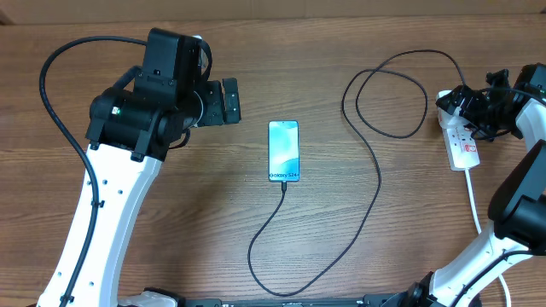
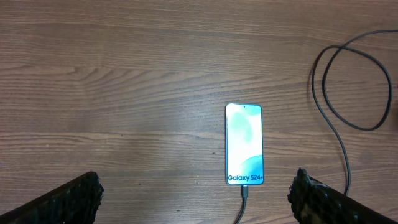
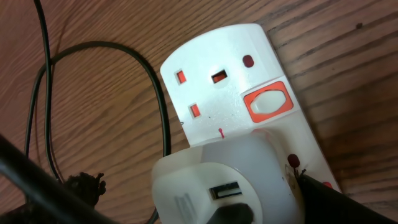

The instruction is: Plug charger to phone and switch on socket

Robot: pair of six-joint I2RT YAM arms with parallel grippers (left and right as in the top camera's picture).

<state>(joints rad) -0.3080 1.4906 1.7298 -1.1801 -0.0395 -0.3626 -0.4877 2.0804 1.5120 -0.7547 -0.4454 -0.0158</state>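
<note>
Overhead, left wrist share phone (image 1: pixel 283 151); right, perhaps oblique, close on socket (image 3: pixel 230 81).

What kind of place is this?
Probably a robot testing lab: two white robot arms stand at a brown wooden table, with a light blue smartphone and white power strip laid out.

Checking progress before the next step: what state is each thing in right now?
phone: screen lit, charger plugged in.
charger: tip in phone, other end at white adapter.
socket: adapter seated, one outlet empty, switch position unclear.
left gripper: open, empty.
right gripper: open, straddling the adapter.
</note>
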